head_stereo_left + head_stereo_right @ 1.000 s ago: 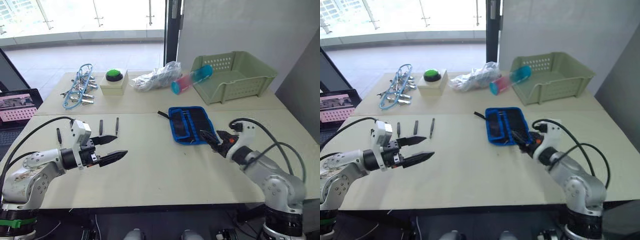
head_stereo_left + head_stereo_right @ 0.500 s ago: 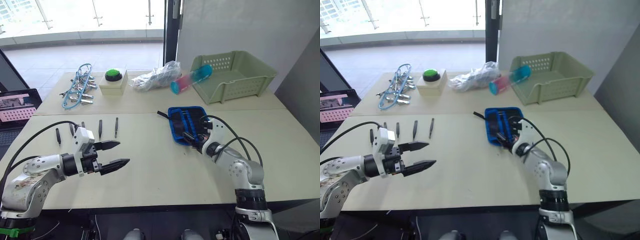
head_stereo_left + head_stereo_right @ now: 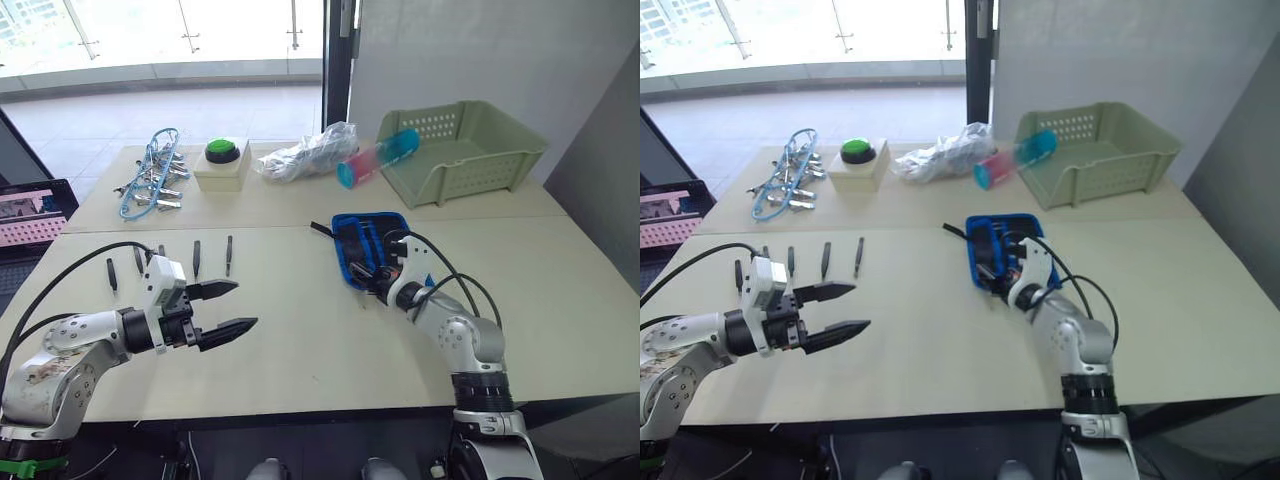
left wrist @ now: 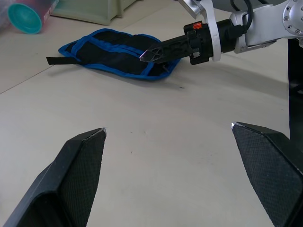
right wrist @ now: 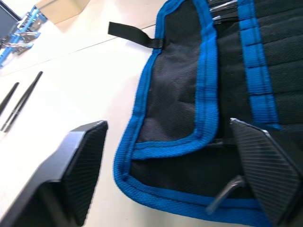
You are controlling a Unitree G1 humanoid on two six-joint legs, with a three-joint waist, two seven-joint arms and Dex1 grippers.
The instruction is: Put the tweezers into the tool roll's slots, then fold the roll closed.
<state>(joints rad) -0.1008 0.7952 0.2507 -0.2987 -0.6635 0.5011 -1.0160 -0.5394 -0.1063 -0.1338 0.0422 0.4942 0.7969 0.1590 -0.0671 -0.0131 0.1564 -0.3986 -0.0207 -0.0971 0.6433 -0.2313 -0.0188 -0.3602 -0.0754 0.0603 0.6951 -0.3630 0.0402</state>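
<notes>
- The table (image 3: 300, 340) carries the whole job: the tool roll (image 3: 368, 245) lies unfolded right of centre, and the loose tweezers (image 3: 196, 258) lie in a row on the table's left part, well apart from the roll.
- The tweezers lie side by side with their long axes running away from the robot. They sit just beyond the left gripper (image 3: 229, 308), which is by far the nearer one; the reach, as I judge it, is forward and slightly to the robot's left.
- The roll's long axis also runs roughly away from the robot, its black strap (image 5: 130, 34) trailing off the far left corner. In the right wrist view at least two tweezers (image 5: 222, 5) show already tucked in at its far end.
- The right gripper (image 3: 1002, 280) sits at the roll's near edge, released, its fingers spread across the blue trim (image 5: 207, 90); whether they touch the fabric cannot be told.
- The left gripper hovers above bare table with its forearm low and level, fingers pointing toward the middle of the table, released and grasping nothing.
- Judgement: the next pick falls to the left arm, which must turn its fingers toward the row.
</notes>
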